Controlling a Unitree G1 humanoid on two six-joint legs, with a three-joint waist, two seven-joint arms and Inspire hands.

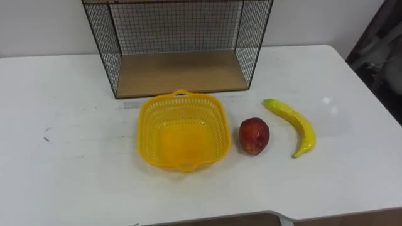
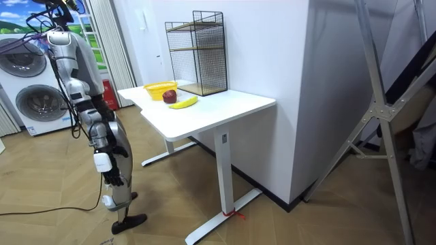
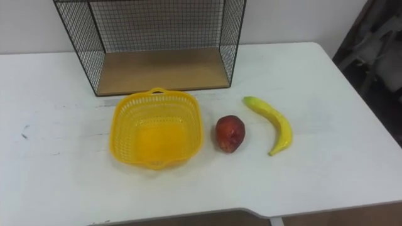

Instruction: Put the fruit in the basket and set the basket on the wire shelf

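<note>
Two fruits, curved banana [image 1: 295, 124] and round red apple [image 1: 254, 135], beside latticed plastic basket [image 1: 143, 122]; fingers indiscernible.

Empty yellow basket [image 3: 156, 129], red apple [image 3: 230, 133], banana [image 3: 271, 123] before wire shelf [image 3: 157, 44].

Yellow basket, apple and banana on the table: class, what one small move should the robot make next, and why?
Probably reach for the apple and lift it into the yellow basket. The basket is empty, both fruits lie on the table, and the apple is nearest, just right of the basket, with the banana beyond it. The wire shelf can wait.
</note>
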